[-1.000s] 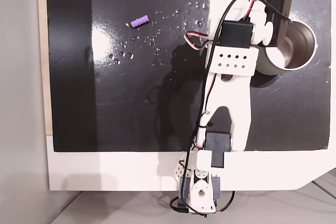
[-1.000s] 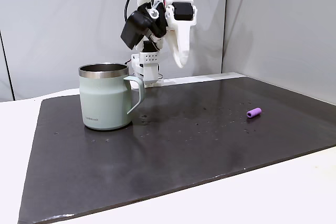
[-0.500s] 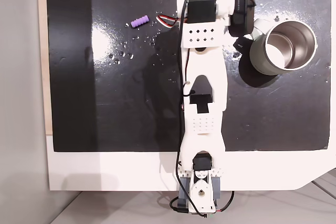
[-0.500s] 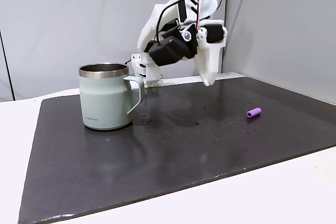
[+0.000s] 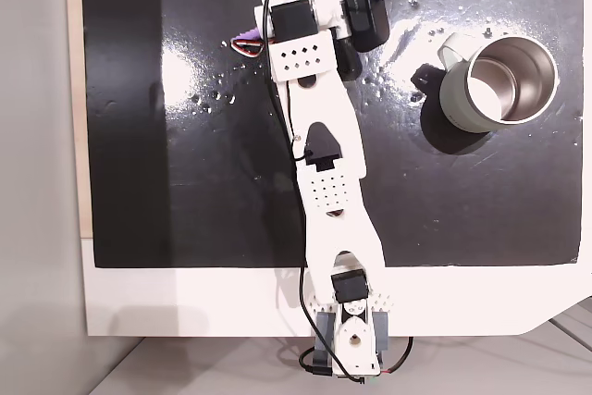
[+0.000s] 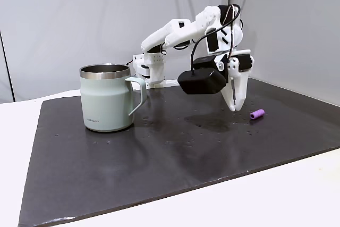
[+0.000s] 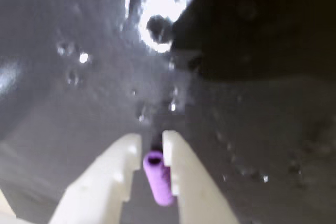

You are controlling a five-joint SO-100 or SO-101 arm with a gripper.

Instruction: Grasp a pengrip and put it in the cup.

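While the pengrip [image 6: 257, 114] lies on the mat [image 6: 159, 152], the claw [image 6: 232, 106] hovers slightly parted, empty.

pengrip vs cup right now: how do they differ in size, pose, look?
Size: the pengrip is tiny, the cup far bigger.
Pose: the pengrip lies on its side on the black mat; the cup stands upright, mouth up.
Look: the pengrip is a purple ribbed cylinder; the cup is pale grey-green with a steel inside and a side handle.
Shared: both rest on the mat, neither held by the gripper.
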